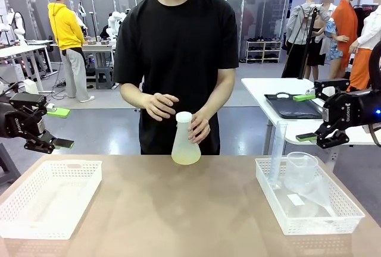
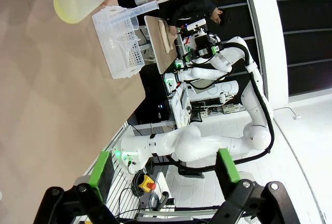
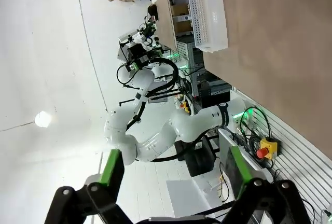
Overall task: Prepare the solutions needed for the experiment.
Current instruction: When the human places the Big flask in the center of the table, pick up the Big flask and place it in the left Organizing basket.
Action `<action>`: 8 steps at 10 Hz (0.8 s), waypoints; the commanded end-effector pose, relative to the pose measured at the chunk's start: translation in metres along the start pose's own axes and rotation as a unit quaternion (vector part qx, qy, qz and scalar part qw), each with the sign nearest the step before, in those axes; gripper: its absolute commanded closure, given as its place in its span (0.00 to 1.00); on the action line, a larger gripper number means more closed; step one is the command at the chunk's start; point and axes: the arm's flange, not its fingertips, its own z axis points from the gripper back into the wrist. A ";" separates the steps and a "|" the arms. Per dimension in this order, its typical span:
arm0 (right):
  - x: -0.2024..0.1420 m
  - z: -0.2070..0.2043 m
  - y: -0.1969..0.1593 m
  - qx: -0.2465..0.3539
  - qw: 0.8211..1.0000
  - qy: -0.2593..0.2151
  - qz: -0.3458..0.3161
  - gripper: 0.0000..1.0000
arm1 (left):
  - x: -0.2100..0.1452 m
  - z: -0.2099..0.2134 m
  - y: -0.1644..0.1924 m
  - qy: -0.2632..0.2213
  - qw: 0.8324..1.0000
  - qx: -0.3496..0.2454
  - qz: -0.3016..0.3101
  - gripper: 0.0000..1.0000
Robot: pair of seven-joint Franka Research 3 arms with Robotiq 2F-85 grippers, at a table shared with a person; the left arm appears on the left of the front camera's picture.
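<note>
- The table (image 1: 178, 209) is bare through its middle, from the near edge to the far edge, giving a wide lane between the two baskets.
- At the middle of the far edge, a person's hand (image 1: 200, 127) holds an upright conical flask (image 1: 185, 141). The other hand (image 1: 159, 105) is beside its cap.
- A low white basket (image 1: 87, 200) fills the near left corner.
- A second white basket (image 1: 324, 224) sits along the right edge. A tall graduated cylinder (image 1: 277, 156) and a clear beaker (image 1: 302, 174) rise above its rim.
</note>
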 end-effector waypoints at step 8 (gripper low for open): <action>-0.001 0.001 0.001 -0.005 1.000 -0.008 0.003 0.00 | 0.001 0.000 -0.003 -0.001 1.000 -0.009 -0.003 0.00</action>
